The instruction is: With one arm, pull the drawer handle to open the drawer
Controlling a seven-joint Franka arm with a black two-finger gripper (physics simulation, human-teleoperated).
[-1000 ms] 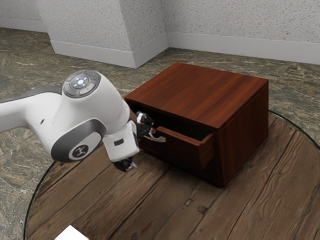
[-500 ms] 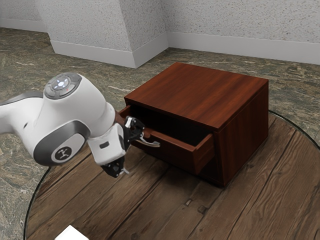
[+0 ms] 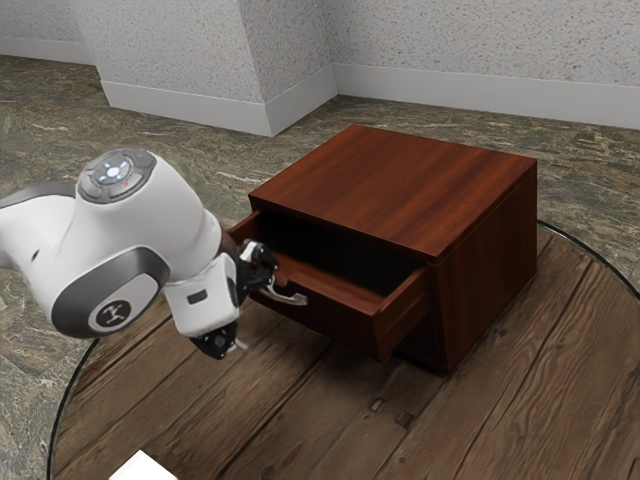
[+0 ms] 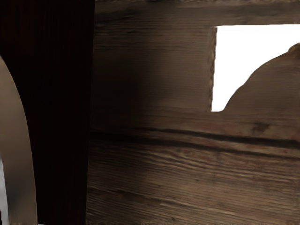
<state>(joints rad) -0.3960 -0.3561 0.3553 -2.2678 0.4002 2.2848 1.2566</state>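
- Drawer (image 3: 335,305) stands partly out of the cabinet (image 3: 400,185), above the table (image 3: 330,420).
- Arm (image 3: 120,250) reaches in from the exterior view's left.
- Gripper (image 3: 262,270) is open, with one finger hooked on the handle (image 3: 292,296) at the drawer's front.
- Cabinet stands on the table's far side, toward the exterior view's right.

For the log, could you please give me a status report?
Jaws open, one finger hooked on handle. Drawer partly open. Nothing in the way.
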